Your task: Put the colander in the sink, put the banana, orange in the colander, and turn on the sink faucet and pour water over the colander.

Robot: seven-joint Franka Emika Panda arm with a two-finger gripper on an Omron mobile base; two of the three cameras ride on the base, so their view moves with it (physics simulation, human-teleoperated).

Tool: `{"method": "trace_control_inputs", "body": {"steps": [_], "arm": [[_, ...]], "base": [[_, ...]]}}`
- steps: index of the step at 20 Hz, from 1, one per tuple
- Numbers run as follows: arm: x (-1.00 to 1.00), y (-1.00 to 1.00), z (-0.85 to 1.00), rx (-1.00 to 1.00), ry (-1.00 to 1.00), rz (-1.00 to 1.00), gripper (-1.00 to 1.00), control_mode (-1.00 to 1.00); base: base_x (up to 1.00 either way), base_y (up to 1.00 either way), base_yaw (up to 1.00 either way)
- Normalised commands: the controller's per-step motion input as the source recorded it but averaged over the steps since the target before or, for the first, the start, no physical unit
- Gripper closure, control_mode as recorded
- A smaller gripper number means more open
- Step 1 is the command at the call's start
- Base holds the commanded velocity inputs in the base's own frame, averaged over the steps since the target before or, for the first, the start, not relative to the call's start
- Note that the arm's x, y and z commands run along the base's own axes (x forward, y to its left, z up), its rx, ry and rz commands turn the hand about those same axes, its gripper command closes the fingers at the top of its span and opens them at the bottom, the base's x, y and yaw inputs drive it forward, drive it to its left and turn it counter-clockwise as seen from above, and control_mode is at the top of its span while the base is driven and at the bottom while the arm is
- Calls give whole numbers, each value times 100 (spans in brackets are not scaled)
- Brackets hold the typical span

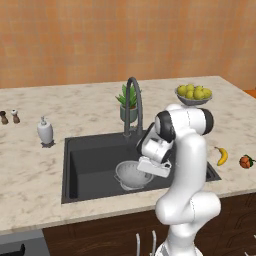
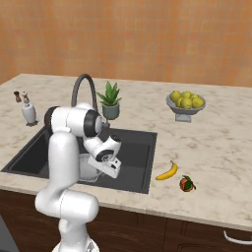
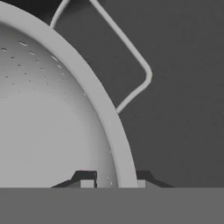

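Fingers of the hand (image 3: 116, 183) stand close together astride the rim of the round silvery perforated metal colander (image 1: 131, 174), one tip inside the bowl and one outside, pinching it; a wire side handle juts from the rim. That colander sits in the large rectangular dark charcoal sink (image 1: 85, 160), toward the middle of its near side. Right of the sink on the speckled stone surface (image 2: 216, 147) lie the small curved yellow banana (image 2: 167, 172) and, just beside it, the small reddish-orange round orange (image 2: 186, 184). Behind the basin rises the tall dark grey gooseneck faucet (image 1: 133, 105). Farther off stand a potted green plant (image 2: 110, 100), a white soap dispenser bottle (image 1: 45, 131) at left, and a footed grey bowl of yellow-green fruits (image 1: 193, 95) at right. No writing is readable.
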Motion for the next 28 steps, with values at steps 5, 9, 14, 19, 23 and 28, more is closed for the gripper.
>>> {"method": "trace_control_inputs", "body": {"steps": [5, 9, 14, 19, 23, 28], "arm": [[11, 0, -22, 0, -2, -9, 100, -100], [0, 0, -23, 0, -7, -1, 100, -100], [0, 0, -30, 0, -5, 0, 100, -100], [-1, 0, -19, -3, -7, -2, 100, -100], [-12, 0, -5, -8, -8, -6, -100, -100], [-10, -1, 4, -7, -8, -8, -100, -100]], "base": [[0, 0, 0], [0, 0, 0], [0, 0, 0], [0, 0, 0], [0, 0, 0], [0, 0, 0]]}}
